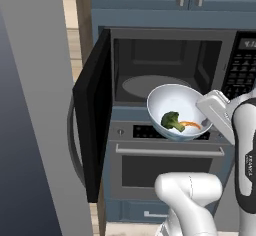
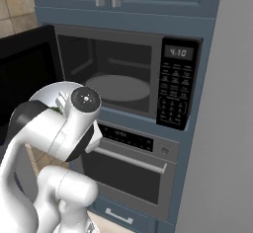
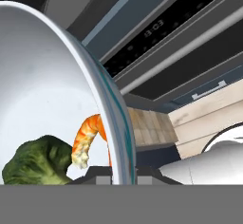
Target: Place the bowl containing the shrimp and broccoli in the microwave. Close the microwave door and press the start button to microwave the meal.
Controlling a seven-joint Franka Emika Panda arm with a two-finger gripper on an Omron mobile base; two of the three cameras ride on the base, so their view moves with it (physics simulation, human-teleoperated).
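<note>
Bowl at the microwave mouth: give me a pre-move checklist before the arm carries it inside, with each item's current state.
1. Microwave door swung fully open: ok, it stands out to the left and leaves the opening free.
2. Microwave cavity free of other items: ok, just the bare turntable shows.
3. Gripper hold on the bowl: ok, the rim runs between the fingertips in the hand view.
4. Broccoli and shrimp inside the bowl: ok, both lie against its lower wall.
5. Bowl level: not ok, it is tilted steeply, its opening facing the left base camera.
6. Bowl lined up with the cavity floor: cannot tell, since it hangs in front of the opening's lower edge.
</note>
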